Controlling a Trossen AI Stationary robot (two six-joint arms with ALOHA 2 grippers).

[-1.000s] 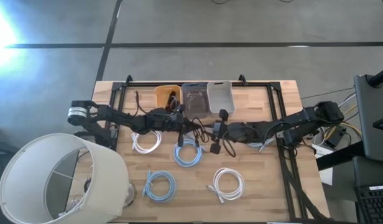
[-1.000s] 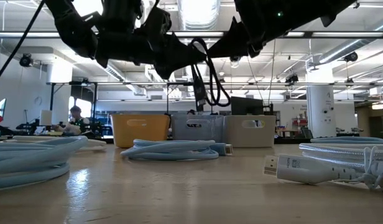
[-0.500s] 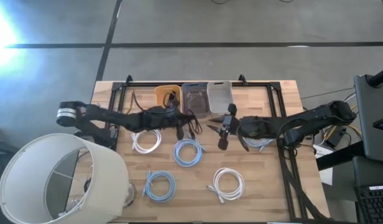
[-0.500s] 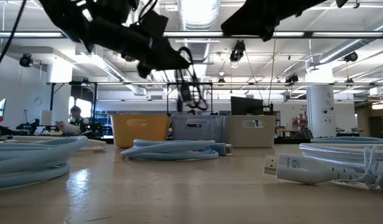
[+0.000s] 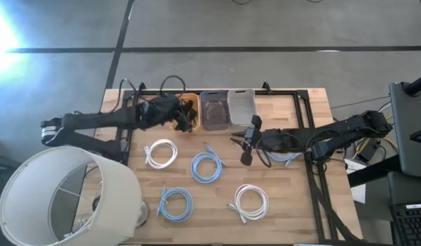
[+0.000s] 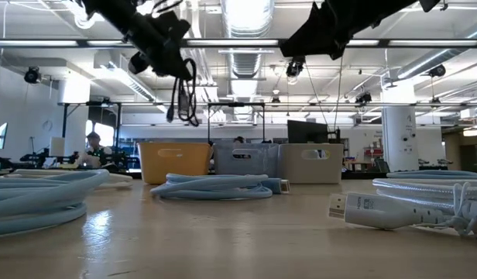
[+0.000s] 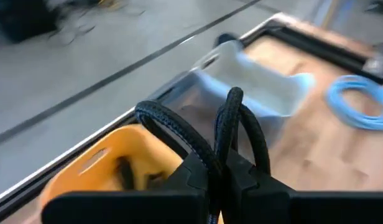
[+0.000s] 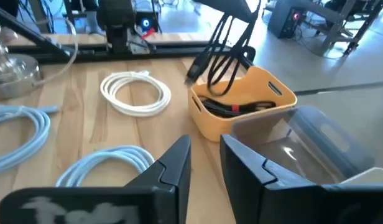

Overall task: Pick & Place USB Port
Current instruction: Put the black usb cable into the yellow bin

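Observation:
A coiled black cable [image 8: 224,53] hangs from my left gripper [image 7: 219,169], which is shut on it over the yellow bin [image 5: 184,106] at the table's far edge. In the low view the cable [image 6: 183,93] dangles below the arm. The yellow bin [image 8: 249,102] has another black cable lying inside it. My right gripper [image 8: 204,163] is open and touches nothing. It hovers over the table's middle [image 5: 240,145], right of the blue coil [image 5: 207,167]. My left gripper pinches several strands of the black cable's bundle [image 7: 224,146] between its two fingers. Loops of it stand out beyond the fingertips [image 7: 236,102]. The cable is lifted clear of the table and hangs slack below the gripper, with its plug end [image 8: 194,72] beside the yellow bin's rim.
A clear bin [image 5: 214,109] and a pale bin [image 5: 241,104] stand right of the yellow one. White coils [image 5: 161,154] [image 5: 251,201] and blue coils [image 5: 175,203] [image 5: 286,157] lie on the wood. A lampshade [image 5: 67,198] covers the near left corner. A black frame rims the table.
My left gripper has carried the black cable from over the table's middle toward the far left, to above the yellow bin, with the cable swinging below it. My right gripper drew back a little toward the right early on and has held still since.

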